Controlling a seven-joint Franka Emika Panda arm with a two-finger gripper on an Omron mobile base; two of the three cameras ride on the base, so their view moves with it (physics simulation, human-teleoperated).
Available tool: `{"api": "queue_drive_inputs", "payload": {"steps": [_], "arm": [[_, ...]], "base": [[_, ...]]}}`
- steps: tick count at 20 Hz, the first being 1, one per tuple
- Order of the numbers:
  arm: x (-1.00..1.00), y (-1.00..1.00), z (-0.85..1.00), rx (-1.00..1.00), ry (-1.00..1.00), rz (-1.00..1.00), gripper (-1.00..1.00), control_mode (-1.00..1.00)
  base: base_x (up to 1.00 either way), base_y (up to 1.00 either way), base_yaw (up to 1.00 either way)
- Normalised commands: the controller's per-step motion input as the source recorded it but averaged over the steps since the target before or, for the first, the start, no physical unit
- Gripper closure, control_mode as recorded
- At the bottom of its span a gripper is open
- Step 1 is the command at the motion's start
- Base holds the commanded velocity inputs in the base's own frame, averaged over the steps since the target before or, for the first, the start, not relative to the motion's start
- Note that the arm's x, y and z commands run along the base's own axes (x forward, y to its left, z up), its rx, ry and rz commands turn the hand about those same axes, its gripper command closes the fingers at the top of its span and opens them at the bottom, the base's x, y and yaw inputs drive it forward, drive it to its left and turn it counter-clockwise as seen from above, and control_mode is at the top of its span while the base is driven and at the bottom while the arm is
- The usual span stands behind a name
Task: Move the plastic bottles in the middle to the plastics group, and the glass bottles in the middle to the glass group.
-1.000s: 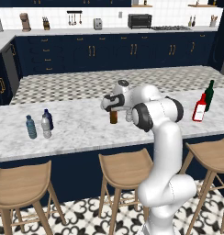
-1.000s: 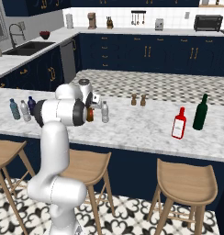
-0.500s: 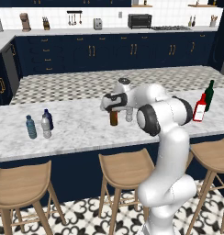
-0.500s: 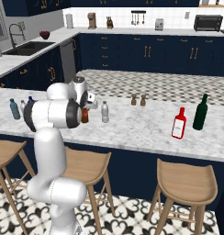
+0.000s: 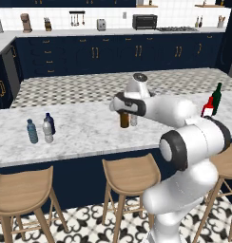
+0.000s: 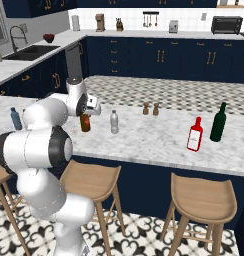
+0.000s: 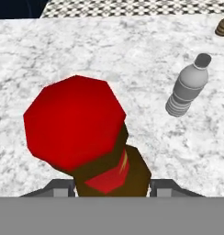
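my gripper (image 7: 113, 186) sits low around the amber bottle (image 7: 93, 147), one finger either side of its body, and they press on it. it hangs over mid-bench (image 5: 89, 137), base off the marble. just beyond it stands a clear plastic bottle (image 7: 187, 86). a loose hold could let the tall bottle tip into that neighbour. farther right wait the red bottle (image 6: 195, 134) and green bottle (image 6: 218, 122).

We see a long white marble tabletop (image 5: 84, 130). On it, left to right: a teal bottle (image 5: 32, 131), a clear bottle (image 5: 48, 131) and a navy bottle (image 5: 50, 121) close together; an amber bottle (image 6: 85, 121) held up off the marble beside another clear bottle (image 6: 114, 122); two small brown shakers (image 6: 150, 108); a red bottle (image 6: 195, 134) beside a green bottle (image 6: 218, 122).
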Motion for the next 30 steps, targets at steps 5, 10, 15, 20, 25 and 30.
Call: {"api": "queue_drive_inputs", "payload": {"steps": [5, 10, 15, 20, 25, 30], "arm": [[-1.0, -0.38, 0.7, 0.0, -0.12, 0.0, 1.0, -1.0], [-0.94, -0.9, 0.39, 0.0, -0.09, -0.05, 1.0, -1.0], [-0.63, -1.0, 0.25, 0.0, 0.0, -0.09, 1.0, -1.0], [-0.51, -1.0, 0.26, 0.0, 0.0, -0.09, 1.0, -1.0], [-0.38, -1.0, 0.37, 0.0, 0.0, -0.08, 1.0, -1.0], [-0.19, -1.0, 0.3, 0.0, 0.0, -0.05, 1.0, -1.0]], "base": [[0.0, 0.0, 0.0], [0.0, 0.0, 0.0], [0.0, 0.0, 0.0], [0.0, 0.0, 0.0], [0.0, 0.0, 0.0], [0.0, 0.0, 0.0]]}}
